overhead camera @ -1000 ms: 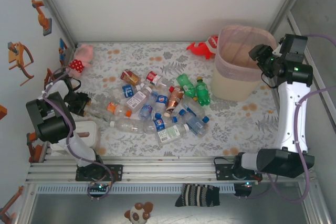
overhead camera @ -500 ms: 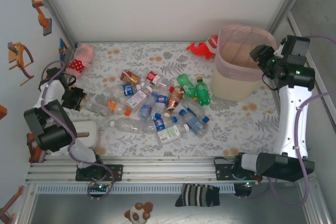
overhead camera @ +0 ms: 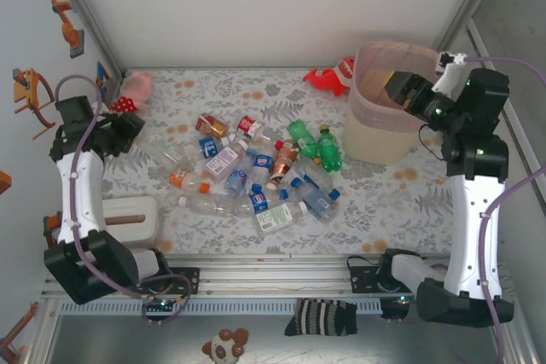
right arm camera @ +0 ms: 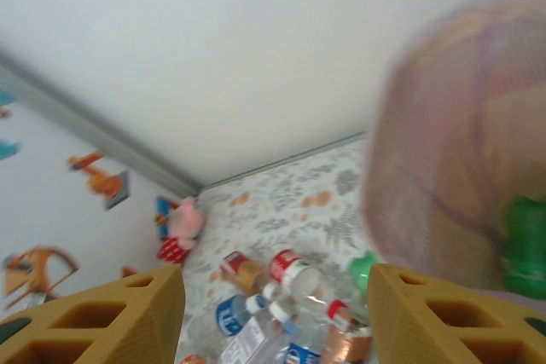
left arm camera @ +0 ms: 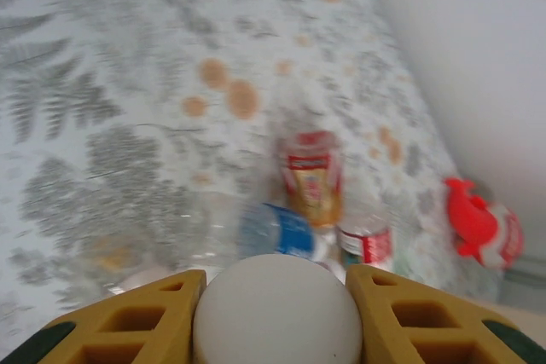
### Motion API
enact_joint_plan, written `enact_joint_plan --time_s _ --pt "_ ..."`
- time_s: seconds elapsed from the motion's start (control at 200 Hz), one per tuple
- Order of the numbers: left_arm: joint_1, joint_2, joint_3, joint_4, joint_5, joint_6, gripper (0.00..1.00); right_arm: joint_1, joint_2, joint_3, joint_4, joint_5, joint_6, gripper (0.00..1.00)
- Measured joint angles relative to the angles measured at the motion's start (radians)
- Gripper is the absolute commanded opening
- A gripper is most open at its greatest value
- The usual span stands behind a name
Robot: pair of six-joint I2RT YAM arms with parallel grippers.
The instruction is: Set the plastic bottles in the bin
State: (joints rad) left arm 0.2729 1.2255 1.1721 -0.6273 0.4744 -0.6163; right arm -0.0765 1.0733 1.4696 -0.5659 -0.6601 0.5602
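Top external shows your left gripper (overhead camera: 130,128) up at the left side of the table (overhead camera: 401,202), just in front of the pink plush toy (overhead camera: 134,89). Its jaws are closed on a clear bottle (overhead camera: 162,153) that slants away from it toward the pile. In the left wrist view, the bottle's pale rounded end sits tight between both yellow fingers (left arm camera: 145,321). Your right gripper (overhead camera: 395,85) hangs over the bin (overhead camera: 375,138) at the far right, jaws well apart with nothing between them. The other plastic bottles (overhead camera: 256,172) lie heaped mid-table, two green bottles (overhead camera: 314,144) on the side nearest the bin. A red toy (overhead camera: 328,78) lies just left of the bin.
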Motion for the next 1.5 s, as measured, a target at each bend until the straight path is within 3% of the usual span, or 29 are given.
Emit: enact_joint_plan --time_s 0.285,0.541,0.726,1.031,1.377,1.502 --pt "-0.154 -0.12 -0.016 0.373 0.351 0.02 0.17 0.245 0.02 -0.031 0.158 -0.116 -0.091 0.59" --pt "-0.39 -0.163 -0.021 0.725 0.562 0.018 0.18 0.422 0.049 -0.09 0.341 -0.204 -0.124 0.59" --pt "-0.554 -0.167 0.001 0.875 0.627 0.032 0.18 0.528 0.077 -0.093 0.416 -0.299 -0.197 0.62" --pt "-0.766 -0.131 0.151 0.963 0.683 0.099 0.18 0.707 0.126 -0.028 0.352 -0.361 -0.389 0.64" --pt "-0.832 -0.091 0.191 0.954 0.694 0.164 0.18 0.795 0.149 -0.013 0.304 -0.37 -0.474 0.61" --pt "-0.836 -0.087 0.192 0.935 0.685 0.185 0.17 0.812 0.149 -0.011 0.285 -0.36 -0.491 0.55"
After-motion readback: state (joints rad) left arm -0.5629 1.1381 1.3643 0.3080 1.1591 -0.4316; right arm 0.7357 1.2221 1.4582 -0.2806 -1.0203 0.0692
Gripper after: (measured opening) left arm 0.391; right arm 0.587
